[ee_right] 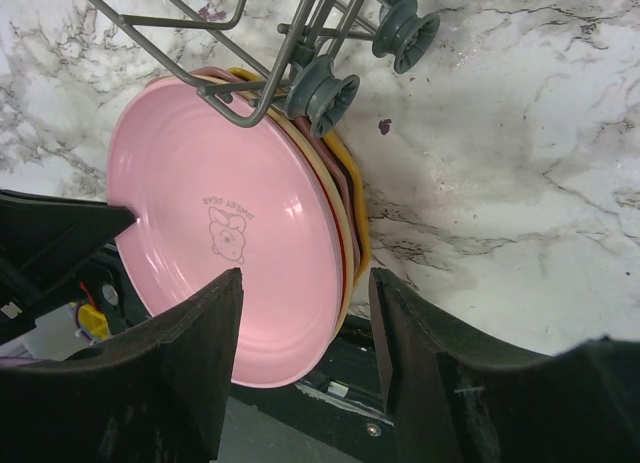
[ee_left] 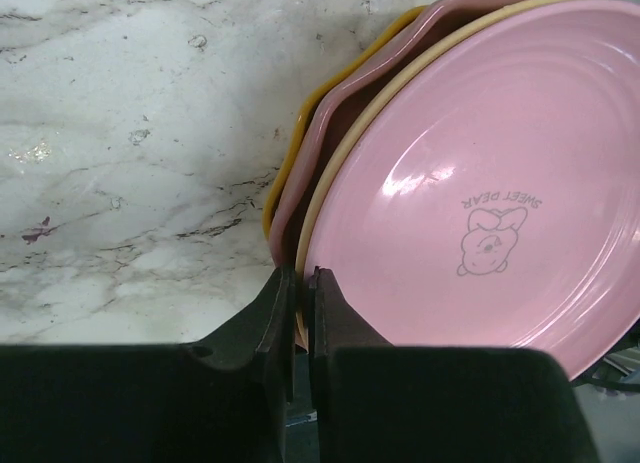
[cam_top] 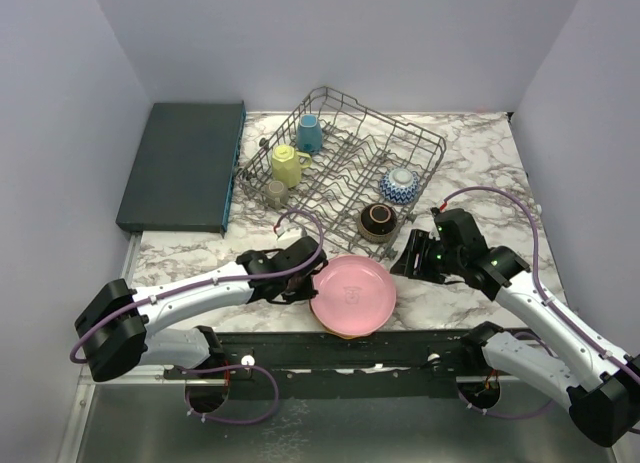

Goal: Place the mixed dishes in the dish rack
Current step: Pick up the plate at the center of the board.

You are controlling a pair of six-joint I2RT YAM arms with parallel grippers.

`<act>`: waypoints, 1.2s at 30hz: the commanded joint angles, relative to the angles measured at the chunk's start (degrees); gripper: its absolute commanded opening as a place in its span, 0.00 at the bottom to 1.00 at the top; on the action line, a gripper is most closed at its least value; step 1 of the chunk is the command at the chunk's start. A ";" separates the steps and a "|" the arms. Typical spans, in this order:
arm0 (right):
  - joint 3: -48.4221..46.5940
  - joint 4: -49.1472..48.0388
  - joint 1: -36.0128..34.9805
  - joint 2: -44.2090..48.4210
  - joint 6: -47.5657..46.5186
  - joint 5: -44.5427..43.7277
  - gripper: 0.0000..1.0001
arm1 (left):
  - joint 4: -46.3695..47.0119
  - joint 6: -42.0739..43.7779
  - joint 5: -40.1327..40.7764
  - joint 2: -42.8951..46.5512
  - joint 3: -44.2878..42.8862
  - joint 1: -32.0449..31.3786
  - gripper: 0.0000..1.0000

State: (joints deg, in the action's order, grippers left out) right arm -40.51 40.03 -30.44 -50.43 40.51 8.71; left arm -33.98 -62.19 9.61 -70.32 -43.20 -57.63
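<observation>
four stacked plates (ee_left: 300,173); three mugs (cam_top: 288,165) and two bowls (cam_top: 400,186) in the dish rack (cam_top: 345,168). my left claw (ee_left: 302,283) pinches the pink plate (ee_left: 480,183) at its lower-left rim; my right claw (ee_right: 305,283) hangs spread beside it.

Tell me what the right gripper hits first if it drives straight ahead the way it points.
Most likely the near rim of the pink plate, atop the plate stack, which sits between the fingers of the open right gripper in its wrist view; depth is unclear.
</observation>
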 commanded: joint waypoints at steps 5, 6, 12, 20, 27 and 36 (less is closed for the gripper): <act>-0.09 0.00 -0.38 0.41 0.10 0.96 0.58 | -0.50 0.55 0.89 3.12 -2.26 0.13 0.00; -0.22 0.05 -0.40 0.40 0.09 1.03 0.58 | -1.38 0.80 1.40 3.47 -3.01 0.14 0.00; -0.46 -0.04 -0.39 0.31 0.05 1.00 0.58 | -8.35 2.23 5.29 5.91 -7.79 0.38 0.00; -1.34 0.02 -0.37 -0.39 -0.61 0.67 0.58 | -16.86 3.20 9.14 9.28 -10.92 1.67 0.00; -1.69 -0.69 -0.37 -0.93 -0.85 0.82 0.58 | -23.50 1.94 11.39 13.34 -11.62 3.72 0.00; -2.16 -1.27 -0.39 -0.95 -1.64 0.23 0.58 | -34.37 -5.60 15.84 16.12 -11.60 5.53 0.00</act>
State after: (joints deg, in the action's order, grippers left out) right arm -40.80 39.92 -30.44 -51.11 40.10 8.71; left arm -62.50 -62.24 21.17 -55.99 -52.82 -52.90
